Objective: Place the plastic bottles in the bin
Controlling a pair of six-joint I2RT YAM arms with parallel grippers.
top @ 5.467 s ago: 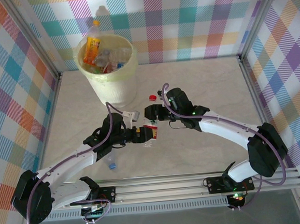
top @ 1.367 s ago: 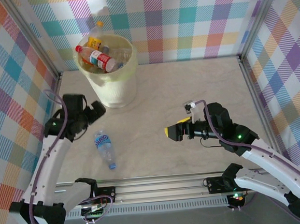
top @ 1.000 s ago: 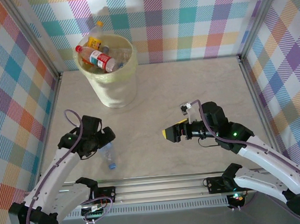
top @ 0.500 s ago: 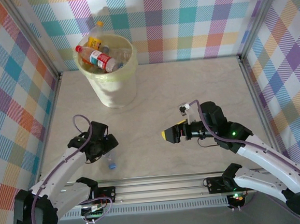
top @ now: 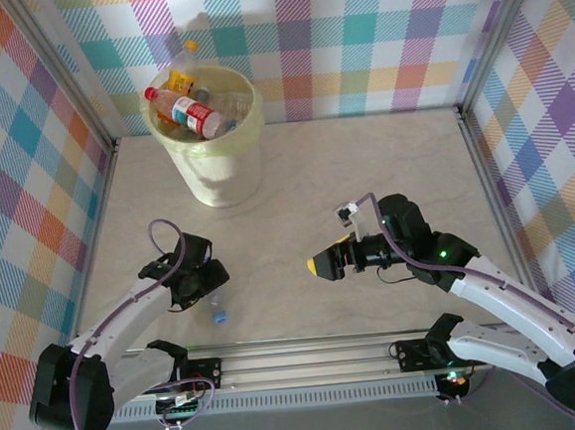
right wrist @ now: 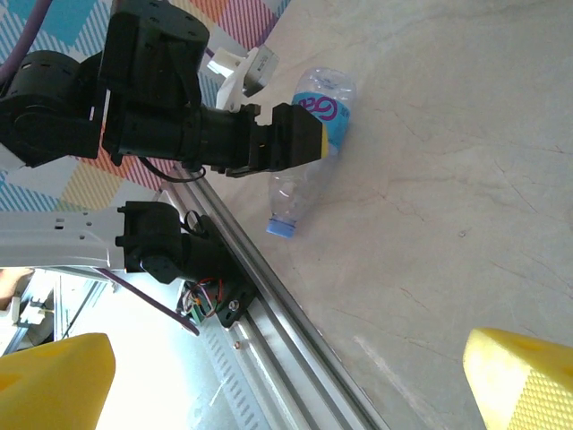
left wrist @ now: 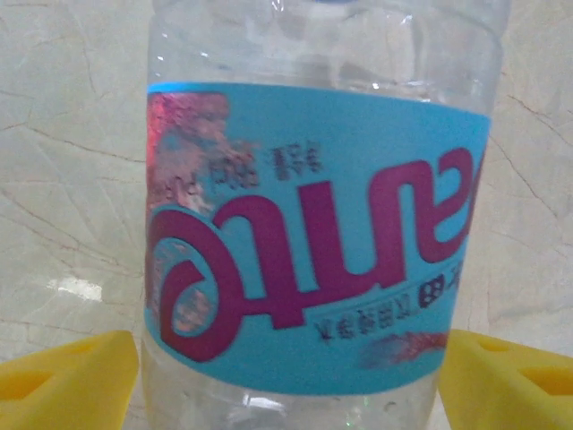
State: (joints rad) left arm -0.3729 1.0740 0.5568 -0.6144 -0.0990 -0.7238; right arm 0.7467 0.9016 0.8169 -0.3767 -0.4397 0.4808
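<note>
Annotator: Bottle with blue label (left wrist: 313, 242) lies on its side on your table (top: 384, 177), near-left. Its blue cap (top: 217, 318) points at the rail (top: 378, 352). Your left gripper (top: 201, 284) is down over it.

Operator: Clamped?

Annotator: Can't tell. Your left wrist view has a yellow fingertip (left wrist: 67, 381) at each side of the label, right up against the clear plastic. Pressing or just flanking, not readable. Magenta lettering on the label reads upside down there. In your right wrist view the jaws straddle the bottle's labelled middle, with neck and cap poking out toward the rail.

Operator: Right side?

Annotator: Your right gripper (top: 323, 264) hangs over the table's middle, well apart from the bottle. Jaws are spread wide, nothing between them. It points left, toward your other arm.

Operator: Bin?

Annotator: Bin (top: 223, 175) stands upright at the far-left corner, well apart from both your grippers. Plastic bottles (top: 229, 102) are heaped to the rim: red-labelled bottle (top: 192, 111) lying across the top, orange-labelled bottle (top: 179, 80) leaning at the far-left edge, clear ones beneath.

Operator: Surroundings?

Annotator: Checked walls (top: 373, 39) on three sides of your table.
</note>
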